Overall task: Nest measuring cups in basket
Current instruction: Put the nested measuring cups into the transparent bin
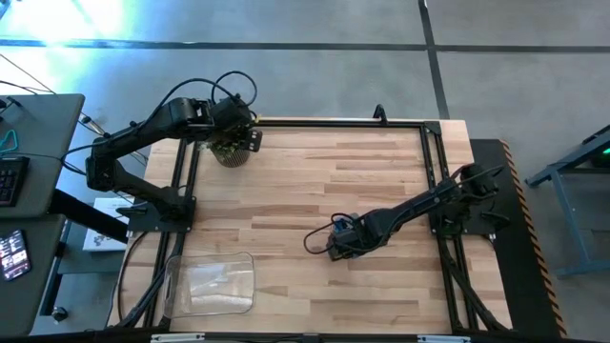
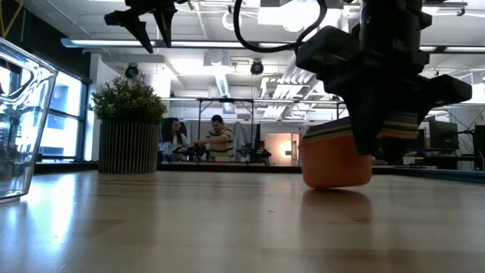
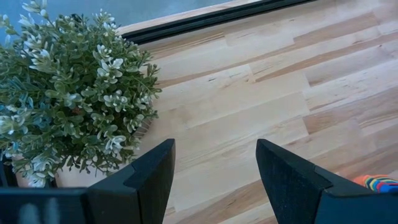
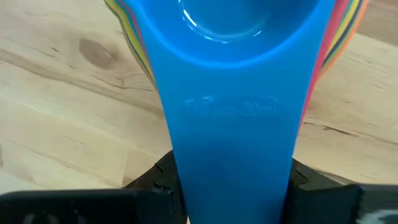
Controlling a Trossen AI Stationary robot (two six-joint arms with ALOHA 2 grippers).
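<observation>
A nested stack of measuring cups (image 2: 333,159) stands at the table's middle right, an orange cup lowest and a blue cup (image 4: 224,25) on top. My right gripper (image 1: 338,243) is shut on the stack's handles from above. The clear basket (image 1: 210,283) stands at the near left edge, and shows in the low view as the basket (image 2: 19,121). My left gripper (image 3: 214,180) hangs open high over the far left, beside the potted plant (image 3: 68,93), holding nothing. My right gripper pinches the stacked handles, the blue handle (image 4: 233,155) uppermost, between its two fingers (image 4: 305,183), one on each long edge. The fingers point steeply down. The stack hangs a little tilted, its orange bottom (image 2: 337,182) low at the table; whether it touches the wood I cannot tell.
The potted plant (image 1: 229,151) stands at the far left under the left arm. Bare wood lies between the stack and the basket. A black frame rail (image 1: 334,121) runs along the far edge. People (image 2: 220,140) sit in the room beyond the table.
</observation>
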